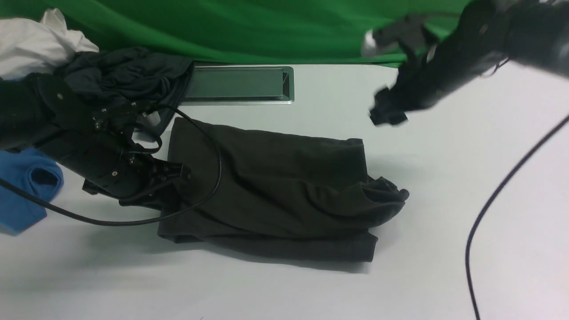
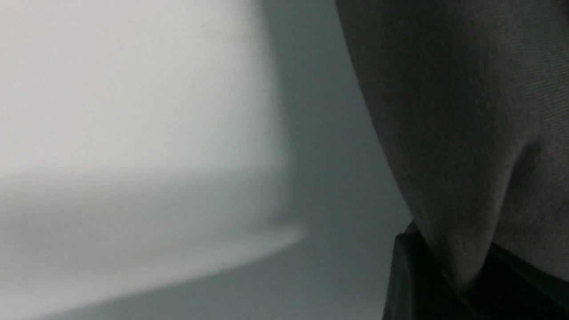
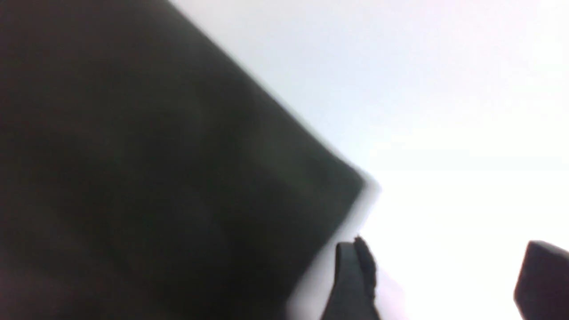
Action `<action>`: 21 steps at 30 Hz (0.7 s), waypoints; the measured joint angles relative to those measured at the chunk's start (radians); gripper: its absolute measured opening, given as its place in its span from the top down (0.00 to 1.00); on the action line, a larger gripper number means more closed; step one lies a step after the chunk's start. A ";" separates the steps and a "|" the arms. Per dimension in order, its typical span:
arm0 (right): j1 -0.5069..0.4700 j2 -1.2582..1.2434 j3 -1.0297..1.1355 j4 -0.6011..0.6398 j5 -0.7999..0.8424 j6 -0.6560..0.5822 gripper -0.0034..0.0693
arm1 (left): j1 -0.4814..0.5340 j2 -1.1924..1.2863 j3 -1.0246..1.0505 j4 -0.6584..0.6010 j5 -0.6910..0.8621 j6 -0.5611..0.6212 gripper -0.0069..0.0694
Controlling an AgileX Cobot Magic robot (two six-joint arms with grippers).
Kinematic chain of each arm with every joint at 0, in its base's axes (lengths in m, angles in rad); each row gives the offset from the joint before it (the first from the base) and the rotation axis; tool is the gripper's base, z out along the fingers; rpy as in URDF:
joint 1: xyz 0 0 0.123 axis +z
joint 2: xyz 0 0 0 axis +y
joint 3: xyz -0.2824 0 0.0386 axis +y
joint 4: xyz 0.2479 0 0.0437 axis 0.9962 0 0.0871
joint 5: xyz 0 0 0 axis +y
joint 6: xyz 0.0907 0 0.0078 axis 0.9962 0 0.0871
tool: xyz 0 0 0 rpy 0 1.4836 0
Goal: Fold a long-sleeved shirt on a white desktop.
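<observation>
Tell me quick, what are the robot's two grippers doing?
Left gripper: closed on an edge of the very dark, long-sleeved cotton shirt.
Right gripper: open, holding nothing.

A green cloth [image 1: 266, 31] hangs in loose folds across the back, just beyond the far edge of the surface [image 1: 444, 266], which is smooth and white. Set into that far part I see a rectangular grey metal hatch [image 1: 235, 84]. Pale light falls over everything, leaving soft, blurred shadows on the white.
</observation>
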 joint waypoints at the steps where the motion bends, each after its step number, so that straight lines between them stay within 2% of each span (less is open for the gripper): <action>1: 0.019 -0.028 0.006 0.056 0.017 -0.029 0.34 | 0.000 0.000 0.000 0.002 -0.001 0.000 0.74; 3: 0.079 -0.077 0.045 0.164 0.043 -0.100 0.36 | 0.000 0.000 0.000 0.010 -0.002 0.000 0.67; 4: 0.079 -0.080 0.045 0.171 0.045 -0.100 0.36 | 0.000 0.000 0.000 0.012 -0.002 0.000 0.66; 5: 0.123 -0.093 0.091 0.216 0.054 -0.134 0.37 | 0.000 0.000 0.000 0.017 -0.002 0.000 0.59; 6: 0.134 -0.095 0.105 0.220 0.054 -0.141 0.37 | 0.000 0.000 0.000 0.017 -0.002 0.000 0.58; 7: 0.173 -0.091 0.184 0.238 0.022 -0.165 0.37 | 0.000 0.000 -0.001 0.023 -0.002 -0.002 0.50; 9: 0.194 -0.072 0.276 0.240 -0.047 -0.175 0.38 | 0.000 0.000 -0.001 0.025 0.002 -0.004 0.42; 13: 0.178 -0.019 0.414 0.238 -0.190 -0.155 0.38 | 0.000 -0.009 -0.003 0.049 0.029 -0.008 0.26; 14: 0.176 -0.016 0.418 0.238 -0.191 -0.151 0.38 | 0.000 -0.009 -0.003 0.050 0.032 -0.009 0.25; 15: 0.159 -0.008 0.435 0.253 -0.190 -0.147 0.38 | 0.000 -0.026 -0.017 0.064 0.055 -0.014 0.19; 17: 0.148 -0.009 0.436 0.257 -0.162 -0.148 0.38 | 0.000 -0.049 -0.038 0.077 0.069 -0.016 0.14; 21: 0.142 -0.030 0.432 0.257 -0.074 -0.169 0.38 | 0.000 -0.102 -0.086 0.065 0.081 -0.020 0.12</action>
